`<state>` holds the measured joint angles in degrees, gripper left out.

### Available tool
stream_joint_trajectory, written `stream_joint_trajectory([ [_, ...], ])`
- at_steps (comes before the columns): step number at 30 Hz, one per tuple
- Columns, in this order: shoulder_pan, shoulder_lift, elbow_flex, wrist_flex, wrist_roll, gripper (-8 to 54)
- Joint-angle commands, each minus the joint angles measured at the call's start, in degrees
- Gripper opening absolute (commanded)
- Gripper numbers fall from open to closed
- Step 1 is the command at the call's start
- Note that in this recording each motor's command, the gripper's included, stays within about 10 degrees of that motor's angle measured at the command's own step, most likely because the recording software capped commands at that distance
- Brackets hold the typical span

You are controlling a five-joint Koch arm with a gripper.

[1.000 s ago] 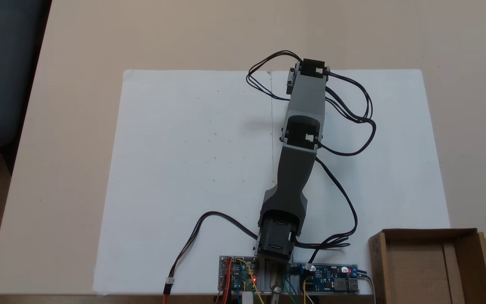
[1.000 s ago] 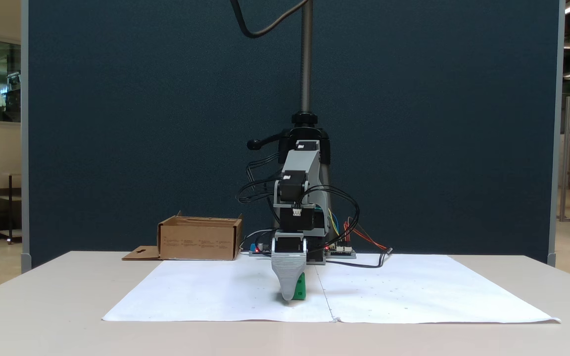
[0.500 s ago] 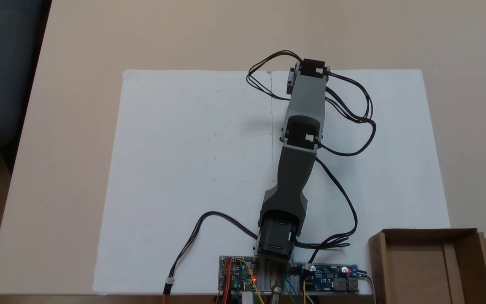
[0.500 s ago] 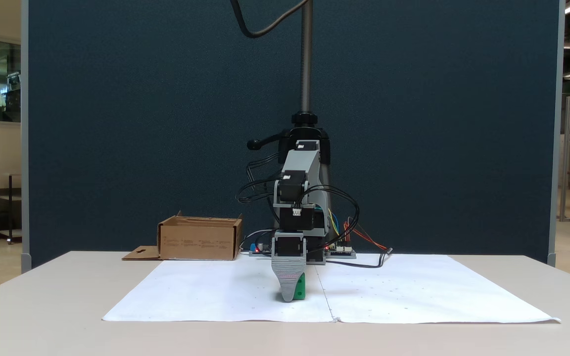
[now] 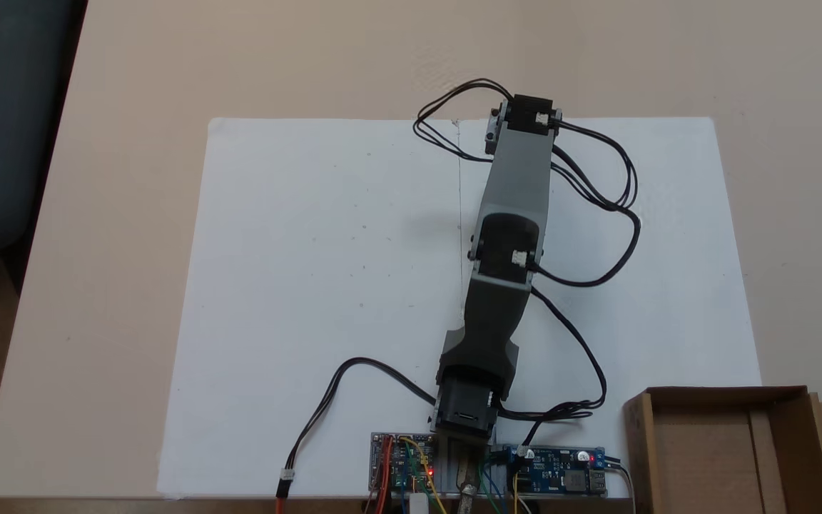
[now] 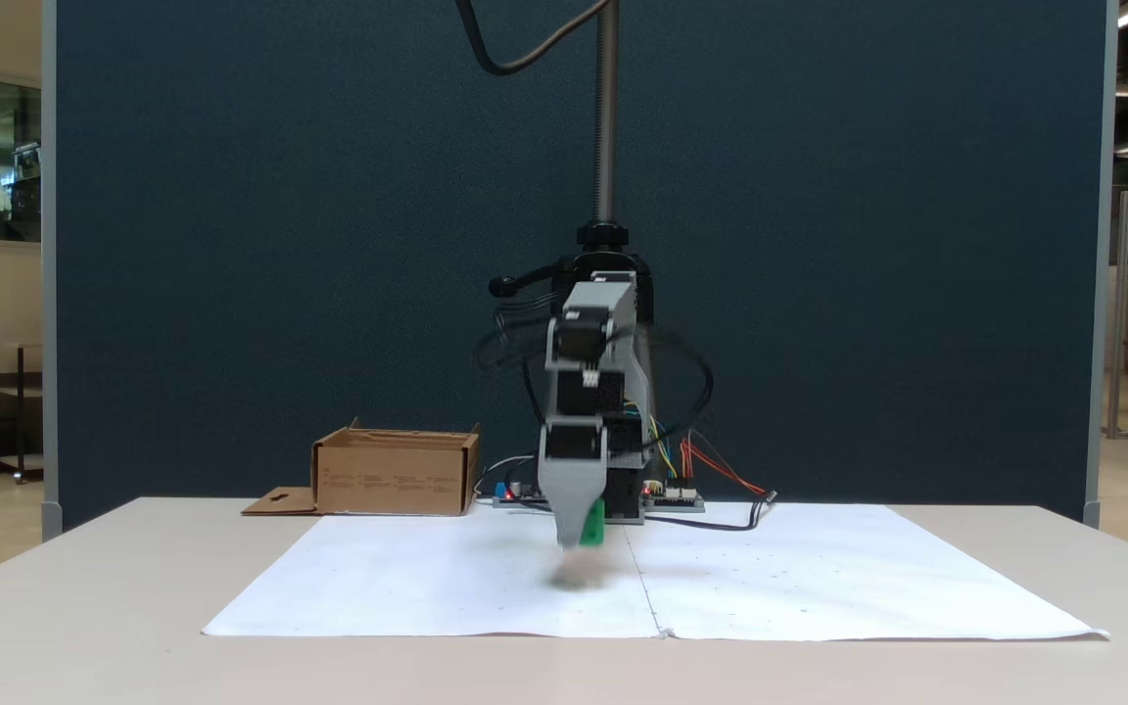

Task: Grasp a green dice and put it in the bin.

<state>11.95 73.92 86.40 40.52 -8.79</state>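
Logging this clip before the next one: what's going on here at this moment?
A small robot arm holds the green dice in its gripper, clear of the white paper with a shadow beneath it. The arm is motion-blurred in the front fixed view. The bin, a cardboard box, stands to the left in that view, next to the arm's base, with nothing visible inside.
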Motion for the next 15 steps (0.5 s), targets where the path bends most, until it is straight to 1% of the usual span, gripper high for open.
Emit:
stream_joint_trajectory([
  [1,1.1,7.3,-1.3,4.8,7.1,12.0],
  [4,2.2,12.4,-1.5,5.8,10.8,12.0],
  [6,3.9,13.7,-2.8,6.1,13.8,12.0],
  [11,10.7,14.1,-7.5,5.9,18.0,12.0],
  [15,18.3,14.1,-9.3,5.8,18.5,12.0],
])
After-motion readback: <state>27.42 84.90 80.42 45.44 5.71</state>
